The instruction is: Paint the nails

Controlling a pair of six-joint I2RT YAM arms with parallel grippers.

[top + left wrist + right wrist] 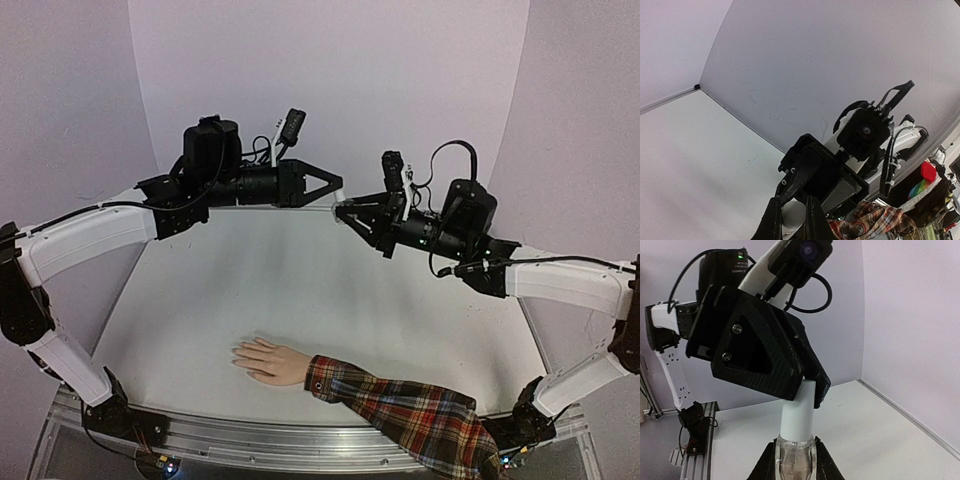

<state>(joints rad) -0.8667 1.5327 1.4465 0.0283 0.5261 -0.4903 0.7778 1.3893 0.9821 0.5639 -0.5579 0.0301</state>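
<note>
A pale hand (265, 358) with spread fingers lies flat on the table near the front, in a red plaid sleeve (400, 412). Its nails are too small to make out. Both arms are raised over the far middle of the table, tip to tip. My right gripper (796, 467) is shut on the clear glass body of a small bottle (796, 460). My left gripper (792, 220) is shut on that bottle's white cap (794, 212), which also shows in the right wrist view (799, 412). In the top view the grippers meet around the bottle (340, 203), well above and behind the hand.
The white table (300, 290) has a metal rail (250, 440) along its near edge. Pale walls enclose the back and sides. The plaid sleeve also shows in the left wrist view (865, 220), with clutter beyond the table at that view's right edge.
</note>
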